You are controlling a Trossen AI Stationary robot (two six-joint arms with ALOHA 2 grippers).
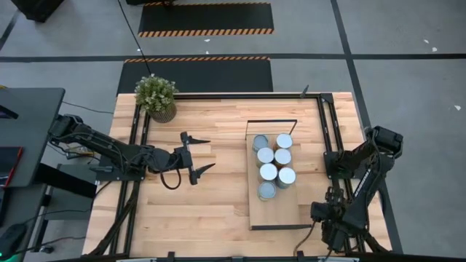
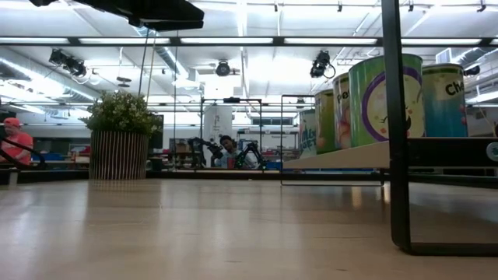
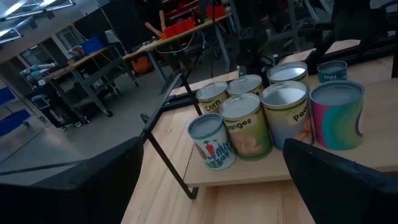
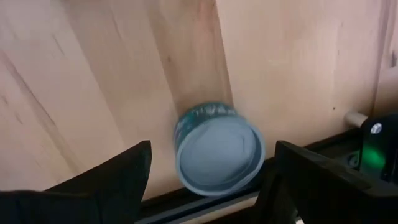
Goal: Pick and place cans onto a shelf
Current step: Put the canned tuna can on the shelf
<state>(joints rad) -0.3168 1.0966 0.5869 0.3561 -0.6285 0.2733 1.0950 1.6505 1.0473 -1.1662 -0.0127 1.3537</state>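
Left gripper point(image 1: 198, 155), released, frame centre-left; right gripper point(image 4: 208, 180), released, straddles a can point(image 4: 217, 152): centre, then clench.

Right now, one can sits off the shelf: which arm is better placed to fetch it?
Right: the right gripper hangs open directly over the teal can; the left gripper, open and empty, is beyond the shelf.

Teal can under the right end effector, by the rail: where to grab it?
Take the teal can by its side wall below the lid, from straight above: it stands upright between the fingers of the open right end effector, the rail close beside it. The left end effector waits mid-table.
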